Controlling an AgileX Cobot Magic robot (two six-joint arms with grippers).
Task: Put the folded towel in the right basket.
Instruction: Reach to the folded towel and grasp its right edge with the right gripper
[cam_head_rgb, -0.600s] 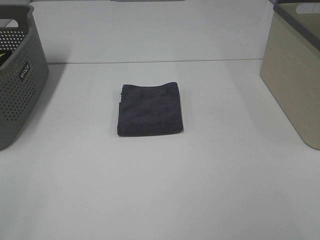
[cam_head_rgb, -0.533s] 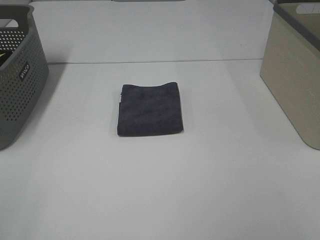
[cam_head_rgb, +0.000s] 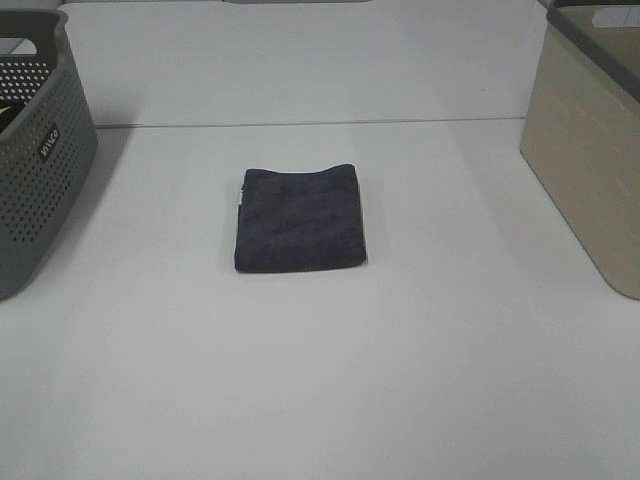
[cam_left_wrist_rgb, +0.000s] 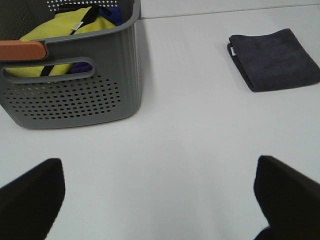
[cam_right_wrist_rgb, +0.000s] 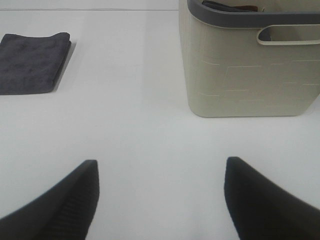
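The folded dark grey towel (cam_head_rgb: 300, 219) lies flat on the white table in the middle of the exterior view. It also shows in the left wrist view (cam_left_wrist_rgb: 275, 58) and the right wrist view (cam_right_wrist_rgb: 32, 62). The right basket (cam_head_rgb: 592, 140) is beige with a grey rim and stands at the right edge; in the right wrist view (cam_right_wrist_rgb: 250, 65) dark cloth shows inside it. Neither arm shows in the exterior view. My left gripper (cam_left_wrist_rgb: 160, 200) is open and empty, far from the towel. My right gripper (cam_right_wrist_rgb: 160, 200) is open and empty, short of the beige basket.
A grey perforated basket (cam_head_rgb: 35, 150) stands at the left edge; in the left wrist view (cam_left_wrist_rgb: 75, 85) it holds yellow and blue cloth. A seam (cam_head_rgb: 300, 123) crosses the table behind the towel.
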